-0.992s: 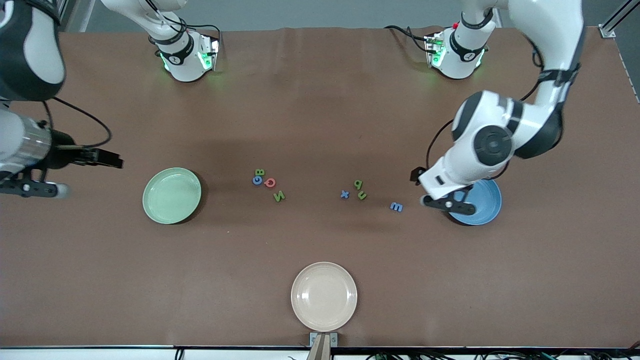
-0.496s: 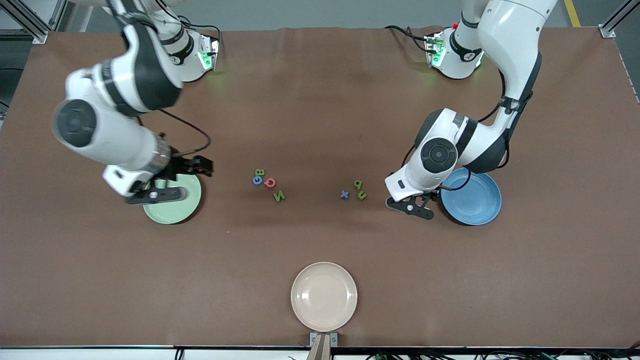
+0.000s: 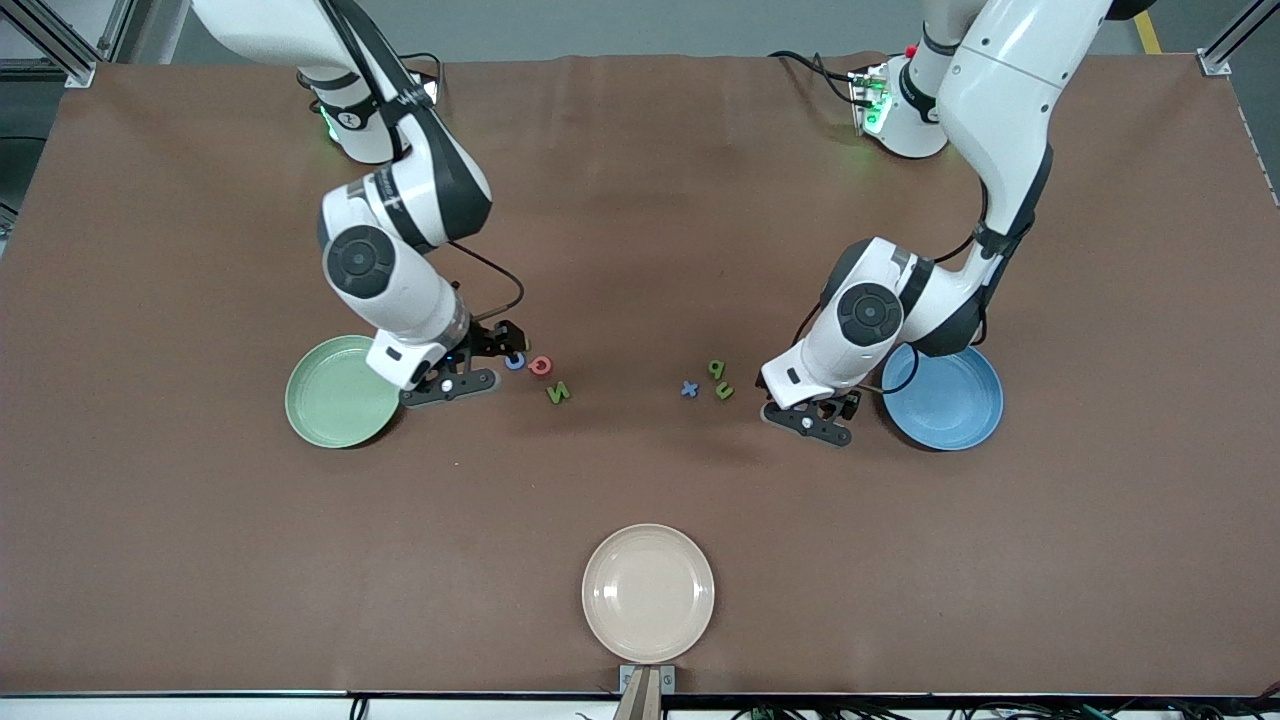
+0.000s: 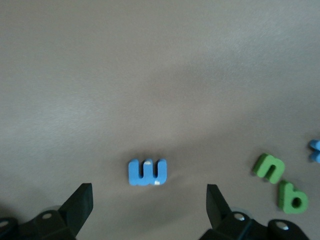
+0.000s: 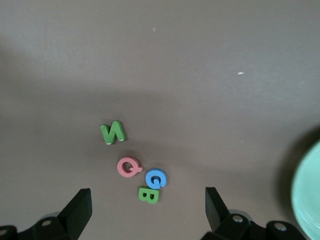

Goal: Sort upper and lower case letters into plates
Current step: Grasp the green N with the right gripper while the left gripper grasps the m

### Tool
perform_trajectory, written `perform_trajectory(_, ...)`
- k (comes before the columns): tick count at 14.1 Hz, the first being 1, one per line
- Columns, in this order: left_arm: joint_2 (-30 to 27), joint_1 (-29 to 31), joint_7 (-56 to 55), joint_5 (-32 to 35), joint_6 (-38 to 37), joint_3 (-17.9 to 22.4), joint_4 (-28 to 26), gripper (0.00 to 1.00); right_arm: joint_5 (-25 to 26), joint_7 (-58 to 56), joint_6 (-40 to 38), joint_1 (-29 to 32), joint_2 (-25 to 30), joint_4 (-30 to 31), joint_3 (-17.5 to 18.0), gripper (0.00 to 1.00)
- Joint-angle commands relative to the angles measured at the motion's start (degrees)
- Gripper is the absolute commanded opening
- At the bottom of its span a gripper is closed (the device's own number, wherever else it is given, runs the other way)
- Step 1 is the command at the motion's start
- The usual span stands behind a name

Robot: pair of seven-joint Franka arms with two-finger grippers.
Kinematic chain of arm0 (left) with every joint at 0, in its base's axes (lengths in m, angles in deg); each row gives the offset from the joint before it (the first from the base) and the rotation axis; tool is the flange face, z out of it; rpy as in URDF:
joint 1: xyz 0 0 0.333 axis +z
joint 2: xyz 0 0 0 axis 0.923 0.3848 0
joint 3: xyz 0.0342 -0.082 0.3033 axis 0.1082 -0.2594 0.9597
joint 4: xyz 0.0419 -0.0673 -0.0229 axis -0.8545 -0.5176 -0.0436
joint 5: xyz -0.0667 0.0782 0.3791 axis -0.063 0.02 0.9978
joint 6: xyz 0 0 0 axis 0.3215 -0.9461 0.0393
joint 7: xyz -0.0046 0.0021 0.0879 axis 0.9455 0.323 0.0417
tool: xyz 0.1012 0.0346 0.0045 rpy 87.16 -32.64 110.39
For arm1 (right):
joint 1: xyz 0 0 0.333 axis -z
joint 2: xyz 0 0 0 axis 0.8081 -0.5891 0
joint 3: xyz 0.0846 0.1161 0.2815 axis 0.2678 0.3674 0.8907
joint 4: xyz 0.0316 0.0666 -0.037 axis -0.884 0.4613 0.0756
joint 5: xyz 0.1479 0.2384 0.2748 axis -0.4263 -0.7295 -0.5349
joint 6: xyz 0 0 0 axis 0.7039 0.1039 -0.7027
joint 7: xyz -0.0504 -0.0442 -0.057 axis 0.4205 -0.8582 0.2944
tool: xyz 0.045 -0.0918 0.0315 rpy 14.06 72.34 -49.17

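Observation:
The pale green plate [image 3: 330, 400] lies toward the right arm's end of the table and the blue plate [image 3: 950, 400] toward the left arm's end. Both are bare. Between them lie a blue G [image 3: 515, 362], a red Q [image 3: 541, 366] and a green N [image 3: 558, 392]. Beside these are a blue x [image 3: 689, 389] and two green lowercase letters [image 3: 720, 380]. My right gripper [image 5: 147, 192] hangs open over the green B [image 5: 149, 195], next to the G [image 5: 156, 178]. My left gripper [image 4: 148, 192] hangs open just by the blue m [image 4: 146, 172], which the arm hides in the front view.
A cream-beige plate [image 3: 648, 593] sits near the table's front edge, nearer the front camera than all the letters. In the right wrist view the green plate's rim [image 5: 306, 200] shows at the edge. The brown table [image 3: 640, 200] runs bare toward the arm bases.
Both arms swung in toward the middle. The right gripper came from the table's end, across the green plate, to the capitals. The left moved off the blue plate to the m.

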Motion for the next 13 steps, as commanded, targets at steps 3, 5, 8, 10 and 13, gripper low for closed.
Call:
perform_trajectory(3,1.85,0.67,0.3,3.54,2.29,-0.23,-0.89,0.86,-0.02,0.31,7.07,-2.95,-4.77,0.25,-0.6,1.0)
perform_trajectory(5,2.03,0.85,0.3,3.98,2.29,-0.23,-0.8,0.76,-0.02,0.31,10.76,-4.62,-7.75,-0.19,-0.6,0.95)
perform_trajectory(8,2.29,0.85,0.21,3.98,2.99,-0.23,-0.36,0.72,-0.02,0.31,14.03,-5.94,-11.45,-2.03,-0.6,0.92)
perform_trajectory(10,2.81,0.67,0.04,3.9,3.69,-0.23,-0.19,0.71,0.25,-0.21,14.03,-6.65,-13.47,-3.96,-0.6,0.9)
perform_trajectory(13,3.26,0.58,-0.49,3.98,3.96,-0.23,-0.1,0.64,2.61,-0.04,14.12,-6.82,-15.76,-5.73,-0.6,0.8)
